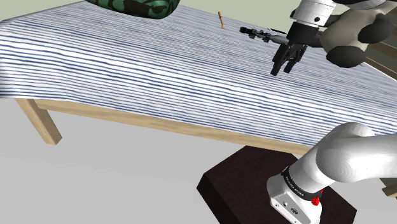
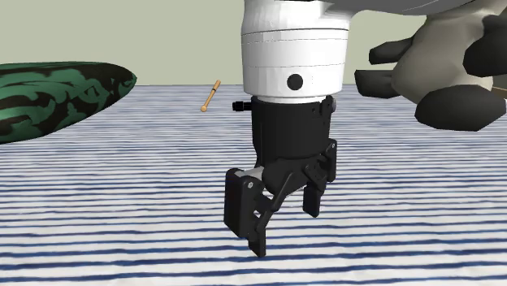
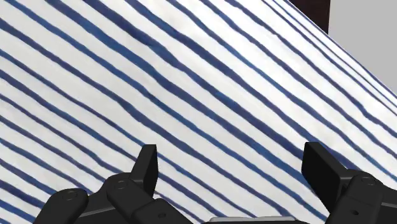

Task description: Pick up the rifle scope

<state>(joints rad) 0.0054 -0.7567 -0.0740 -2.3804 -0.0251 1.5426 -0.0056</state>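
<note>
The rifle scope (image 1: 257,32) is a slim black tube lying on the blue-and-white striped tablecloth (image 1: 146,70) toward the far side. My gripper (image 1: 284,66) hangs open just above the cloth, a short way nearer than the scope and to its right in the shoulder view, not touching it. In the second exterior view the gripper (image 2: 284,224) points down at the cloth, and one black end of the scope (image 2: 238,104) pokes out from behind the wrist. The wrist view has both fingers (image 3: 147,167) spread wide over bare striped cloth (image 3: 191,83), gripper (image 3: 235,168) holding nothing.
A green patterned cushion-like object (image 1: 137,7) lies at the far left of the table. A small wooden stick (image 1: 221,19) rests beyond the scope. A black-and-beige plush toy (image 1: 356,35) sits right of the wrist. The dark stand (image 1: 248,184) is below the table's near edge.
</note>
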